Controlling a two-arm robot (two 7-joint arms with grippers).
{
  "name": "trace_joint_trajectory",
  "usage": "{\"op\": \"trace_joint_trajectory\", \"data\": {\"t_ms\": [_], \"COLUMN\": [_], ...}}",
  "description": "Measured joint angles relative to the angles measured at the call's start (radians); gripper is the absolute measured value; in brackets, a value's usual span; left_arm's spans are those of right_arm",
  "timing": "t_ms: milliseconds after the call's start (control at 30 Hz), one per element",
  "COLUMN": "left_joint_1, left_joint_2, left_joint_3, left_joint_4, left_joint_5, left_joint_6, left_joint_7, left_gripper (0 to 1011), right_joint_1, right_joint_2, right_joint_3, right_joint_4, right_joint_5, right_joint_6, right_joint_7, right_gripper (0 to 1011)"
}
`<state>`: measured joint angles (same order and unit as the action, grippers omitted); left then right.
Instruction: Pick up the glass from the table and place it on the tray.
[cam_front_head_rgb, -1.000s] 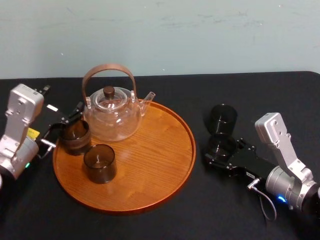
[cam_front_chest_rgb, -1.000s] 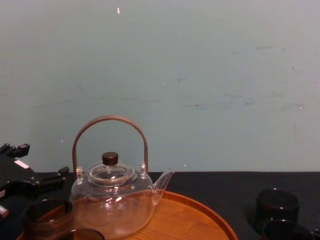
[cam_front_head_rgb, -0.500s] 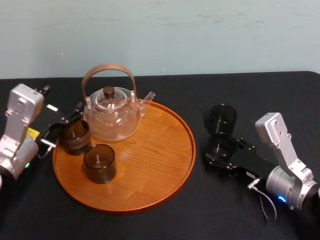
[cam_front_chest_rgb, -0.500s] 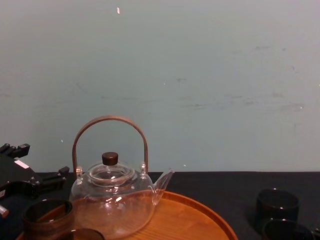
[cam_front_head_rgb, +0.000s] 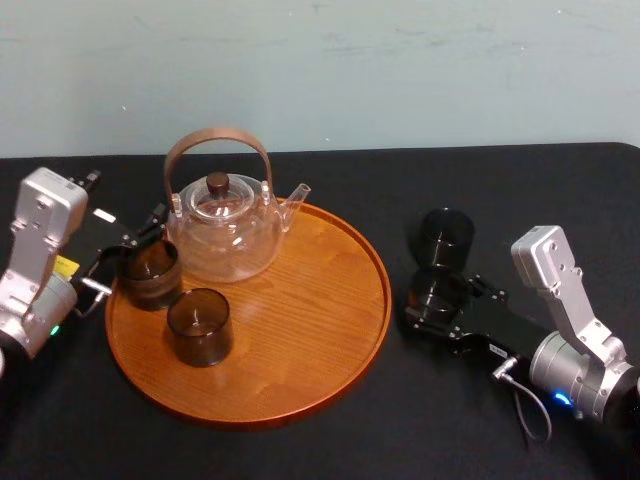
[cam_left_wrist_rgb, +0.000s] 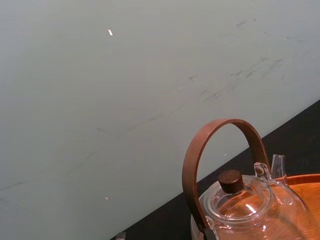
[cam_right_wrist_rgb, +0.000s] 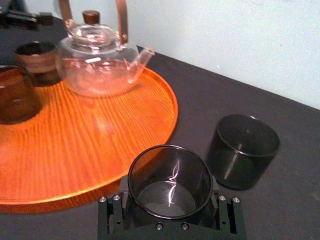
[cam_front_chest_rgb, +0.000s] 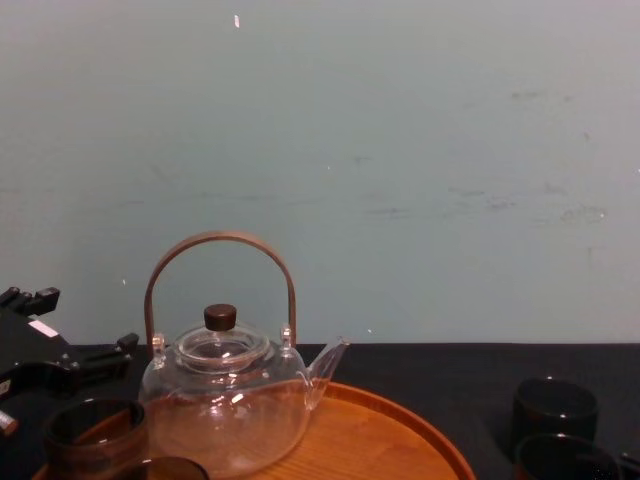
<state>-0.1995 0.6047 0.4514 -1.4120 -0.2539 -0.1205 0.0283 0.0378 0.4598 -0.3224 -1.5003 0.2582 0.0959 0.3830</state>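
As the right gripper (cam_front_head_rgb: 434, 300), clenched on the glass (cam_right_wrist_rgb: 170, 175), has edged left toward the tray (cam_front_head_rgb: 300, 330), the carry seems begun, while the left gripper (cam_front_head_rgb: 125, 253) waits at its left rim.

looks like a lab test bench: black-draped table (cam_front_head_rgb: 330, 170) against a bare, scuffed pale wall (cam_front_head_rgb: 420, 70).

The tray (cam_front_head_rgb: 300, 330) lies left of centre on the surface (cam_front_head_rgb: 400, 430), with the teapot (cam_front_head_rgb: 222, 232) at its back left, the rim glass (cam_front_head_rgb: 150, 272) at its left edge and the front glass (cam_front_head_rgb: 199, 325) just before that. Right of the tray, the near glass (cam_front_head_rgb: 437, 293) sits held in the right tool (cam_front_head_rgb: 432, 302), the far glass (cam_front_head_rgb: 445, 237) just behind it.
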Motion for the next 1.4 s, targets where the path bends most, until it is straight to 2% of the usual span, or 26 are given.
{"op": "trace_joint_trajectory", "data": {"t_ms": [367, 467, 667, 1033, 1200, 1400], "left_joint_1": [0.000, 0.000, 0.000, 0.000, 0.000, 0.000], "left_joint_2": [0.000, 0.000, 0.000, 0.000, 0.000, 0.000], "left_joint_3": [0.000, 0.000, 0.000, 0.000, 0.000, 0.000], "left_joint_4": [0.000, 0.000, 0.000, 0.000, 0.000, 0.000], "left_joint_5": [0.000, 0.000, 0.000, 0.000, 0.000, 0.000], "left_joint_6": [0.000, 0.000, 0.000, 0.000, 0.000, 0.000], "left_joint_7": [0.000, 0.000, 0.000, 0.000, 0.000, 0.000], "left_gripper": [1001, 1000, 1001, 1002, 1001, 1001], "right_joint_1": [-0.015, -0.016, 0.006, 0.102, 0.141, 0.163], "right_joint_2": [0.007, 0.007, -0.006, -0.070, -0.098, -0.113], "right_joint_3": [-0.013, -0.041, -0.104, -0.233, -0.266, -0.275], "right_joint_4": [-0.069, -0.097, -0.108, -0.054, -0.019, 0.008], "right_joint_5": [0.007, 0.000, -0.014, -0.064, -0.083, -0.091], "right_joint_6": [-0.021, -0.023, -0.019, -0.001, 0.003, 0.007], "right_joint_7": [0.034, 0.052, 0.089, 0.125, 0.127, 0.121], "right_gripper": [905, 905, 905, 905, 905, 905]}}
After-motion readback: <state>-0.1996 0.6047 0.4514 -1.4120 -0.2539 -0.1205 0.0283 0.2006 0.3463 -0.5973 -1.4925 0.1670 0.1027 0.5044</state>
